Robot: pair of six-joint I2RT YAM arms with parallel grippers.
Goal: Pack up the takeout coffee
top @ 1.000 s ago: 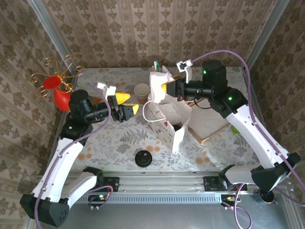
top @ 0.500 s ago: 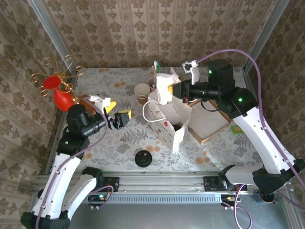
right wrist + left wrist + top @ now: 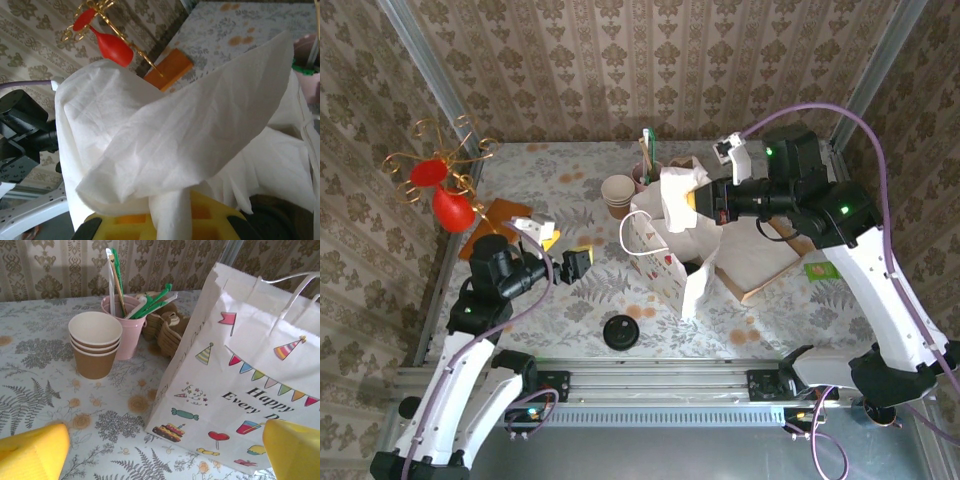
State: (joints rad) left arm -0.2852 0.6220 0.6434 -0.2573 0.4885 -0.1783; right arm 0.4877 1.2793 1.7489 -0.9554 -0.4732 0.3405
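The white paper bag (image 3: 665, 245) (image 3: 250, 385) stands upright mid-table, printed with party pictures. Down in its mouth lies a dark round shape (image 3: 692, 267) (image 3: 272, 220), apparently the takeout coffee's lid; the cup itself is hidden. My right gripper (image 3: 692, 200) (image 3: 167, 225) hovers over the bag's top, shut on a crumpled white napkin (image 3: 678, 185) (image 3: 175, 140) that fans out in front of its camera. Left of the bag, well above the table, my left gripper (image 3: 565, 250) (image 3: 165, 455) is open with nothing between its yellow fingers (image 3: 30, 452).
Behind the bag stand stacked lidless beige cups (image 3: 618, 195) (image 3: 95, 345), a pink cup of stirrers (image 3: 124, 322) and brown sleeves (image 3: 165, 332). A lone black lid disc (image 3: 620, 331) lies near the front edge. A red vase (image 3: 448, 205) stands far left, a wooden board (image 3: 760, 265) right of the bag.
My left arm has drawn back toward the near left, away from the cups, still open. My right gripper has shifted right over the bag, carrying the napkin.
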